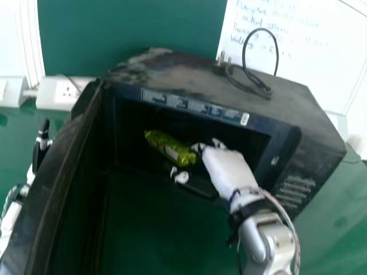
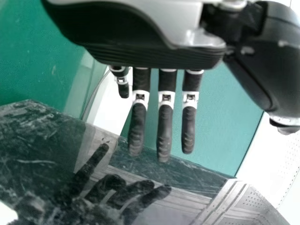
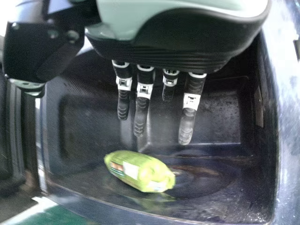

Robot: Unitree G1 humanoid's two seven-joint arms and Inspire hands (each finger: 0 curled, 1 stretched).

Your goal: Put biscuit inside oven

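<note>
Counter [image 1: 327,235], green, beneath the right robot hand [image 1: 222,165]. Oven [image 1: 172,71], black, around the right robot hand; door [image 1: 60,157] open, between both hands. Right robot hand: straight-fingered, wide open, gripping nothing. Left robot hand [image 1: 40,150]: beyond the door, likewise straight-fingered and empty. Biscuit [image 3: 140,171], green-wrapped, lying inside the oven near the right robot hand's fingertips.

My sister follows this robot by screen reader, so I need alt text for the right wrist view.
A shiny green biscuit packet lies on its side on the floor of a dark, open oven. The right robot hand is by it, fingers straight and not touching the packet.
</note>
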